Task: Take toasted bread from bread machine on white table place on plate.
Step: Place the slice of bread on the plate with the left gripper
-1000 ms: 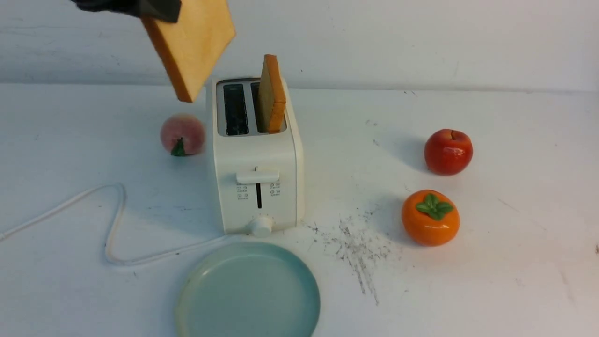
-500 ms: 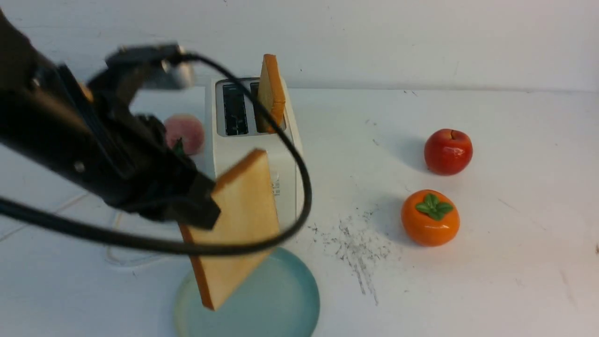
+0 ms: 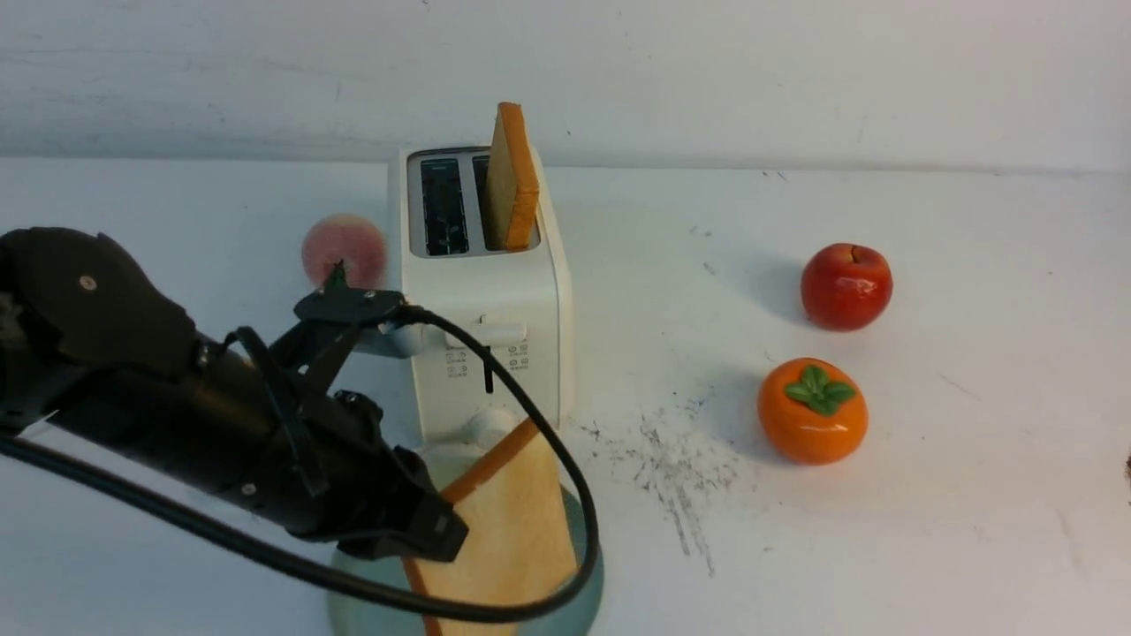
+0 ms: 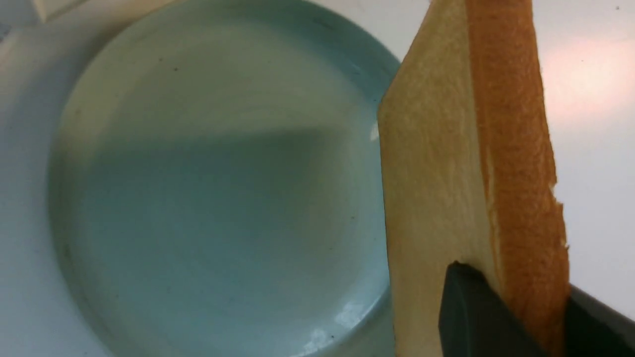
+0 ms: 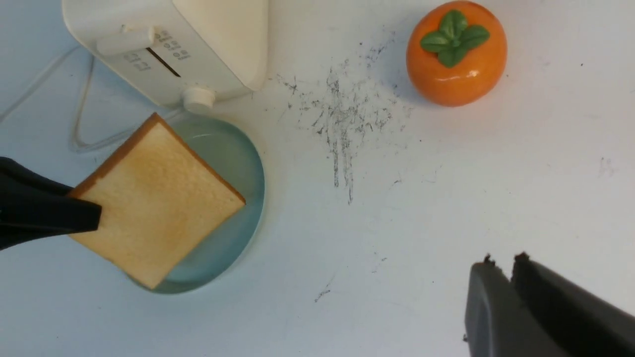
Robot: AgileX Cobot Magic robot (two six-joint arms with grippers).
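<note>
the toasted bread we see gripped in the left jaws is one thick slice, clamped at its crust edge and held tilted, pale face up, over the plate. we cannot tell whether its low corner touches the plate. the plate lies at the near edge of the worktop, just in front of the bread machine. the bread machine stands toward the far edge, left of the middle, with its lever and knob facing us. the other slice stands upright in the bread machine's right-hand slot, rising well above the top. the black left arm reaches in from the near left corner, and its cable loops in front of the bread machine and the held slice. the right jaws show only in the right wrist view, all but closed with a thin slit between them, nothing in them, above bare worktop. a peach sits just left of the bread machine. an apple and a persimmon sit toward the right edge, the apple farther back. a patch of dark scratch marks lies between the plate and the persimmon.
</note>
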